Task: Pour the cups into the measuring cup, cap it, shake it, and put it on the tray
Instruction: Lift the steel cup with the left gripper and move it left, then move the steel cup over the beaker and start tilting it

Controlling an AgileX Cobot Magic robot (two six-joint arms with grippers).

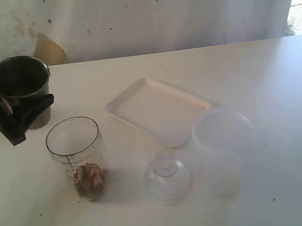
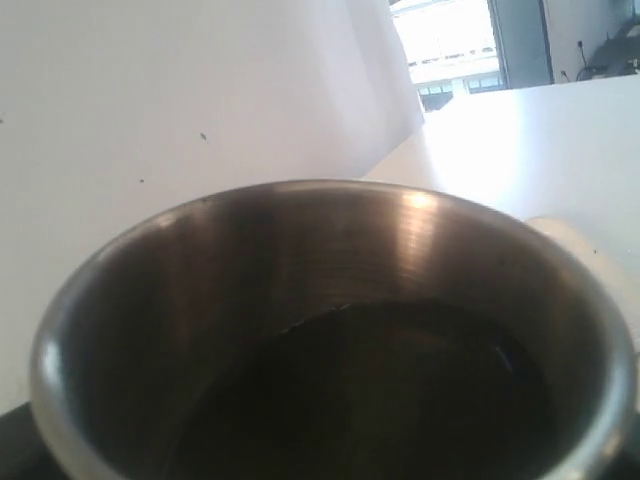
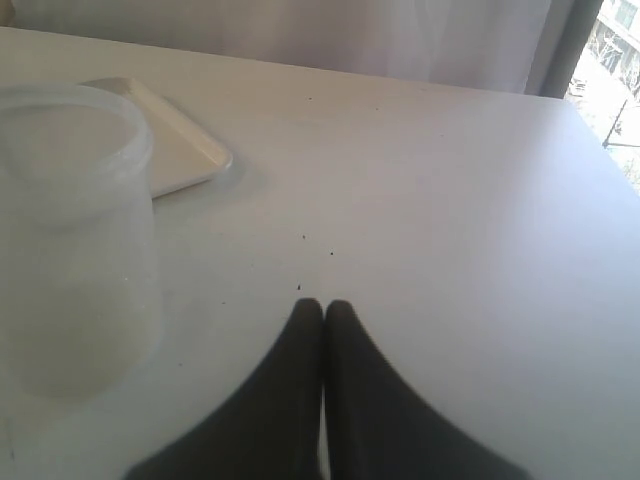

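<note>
Currently: I hold steel tumbler (image 1: pixel 19 79) in left tool (image 1: pixel 23 114), jaws wide around its lower wall, just behind measuring cup (image 1: pixel 76 149). Rigid, smooth steel, likely slippery; mid-wall grip suits. Right tool (image 3: pixel 323 310) closed, empty, over counter (image 3: pixel 450 200) beside frosted tub (image 3: pixel 70 230).

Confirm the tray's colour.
The tray is plain white; the exterior view shows it best.

We find no legible words, brands or signs anywhere. The measuring cup (image 1: pixel 75 154) carries black graduation marks, but we cannot read any numerals beside them
</note>
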